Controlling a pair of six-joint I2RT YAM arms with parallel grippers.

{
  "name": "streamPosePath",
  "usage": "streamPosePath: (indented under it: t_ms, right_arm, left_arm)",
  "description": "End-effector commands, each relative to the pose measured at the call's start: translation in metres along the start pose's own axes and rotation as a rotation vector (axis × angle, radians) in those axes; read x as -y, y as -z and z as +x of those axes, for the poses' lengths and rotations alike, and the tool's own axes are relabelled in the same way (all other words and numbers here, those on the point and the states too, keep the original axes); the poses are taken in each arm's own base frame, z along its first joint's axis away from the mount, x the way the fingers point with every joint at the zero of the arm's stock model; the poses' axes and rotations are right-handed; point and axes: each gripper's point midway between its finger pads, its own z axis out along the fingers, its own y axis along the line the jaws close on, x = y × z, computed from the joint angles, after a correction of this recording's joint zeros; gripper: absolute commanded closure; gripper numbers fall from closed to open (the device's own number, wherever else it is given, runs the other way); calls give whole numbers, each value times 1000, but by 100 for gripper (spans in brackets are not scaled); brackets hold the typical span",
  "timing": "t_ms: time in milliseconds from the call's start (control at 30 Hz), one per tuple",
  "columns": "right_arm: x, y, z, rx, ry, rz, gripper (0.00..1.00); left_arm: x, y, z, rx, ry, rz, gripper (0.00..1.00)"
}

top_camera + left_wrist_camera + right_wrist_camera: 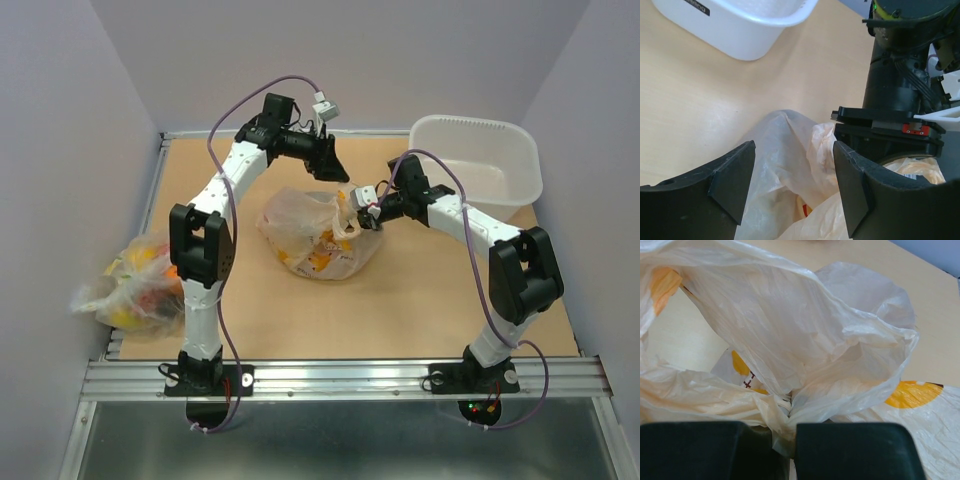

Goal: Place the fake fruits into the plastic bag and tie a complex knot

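Note:
The plastic bag [315, 240] lies in the middle of the table, cream-white with orange-yellow prints and bulging. My right gripper [362, 212] is shut on a bunched piece of the bag's top; in the right wrist view [787, 440] the plastic gathers into a twist [785, 410] between the fingers. My left gripper [335, 168] hovers open above the bag's far side; in the left wrist view [792, 175] the bag [785, 150] lies between and below the spread fingers, apart from them. A yellow and red bit [807, 207] shows through the bag. No tied knot with tails shows.
A white rigid tub [480, 165] stands at the back right and also shows in the left wrist view [740, 25]. A second bag with colourful fruits [135, 280] lies at the left table edge beside the left arm. The right arm's wrist [895, 120] is close to my left fingers.

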Motion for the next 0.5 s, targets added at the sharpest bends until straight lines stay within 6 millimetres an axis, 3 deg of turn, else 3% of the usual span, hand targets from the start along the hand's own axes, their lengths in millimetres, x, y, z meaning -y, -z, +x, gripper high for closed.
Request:
streamPosePath:
  t_ms: [0,67,133,233,333,400,467]
  right_arm:
    - [8,4,-19,9,64,10,100]
    - [8,3,-18,5,62,10,99]
    - [8,3,-17,2,51,11,100]
    - [12,3,-15,-7,23,19,100]
    - [14,3,-13,-24,6,29,100]
    - [13,3,-12,-27,-32,30,100]
    - [12,5,-10,-29,-68,36,100]
  left_arm:
    - [18,5,-9,-12,-62,54,26]
    - [24,6,-4,-29,-59,94,27]
    - [31,6,-1,-33,-64,125,36]
    - [35,10,-3,-27,-67,144,72]
    - [35,26,-16,17,-52,149,96]
    - [22,42,-32,76,-91,105,100]
    - [22,58,-41,118,-94,70,100]
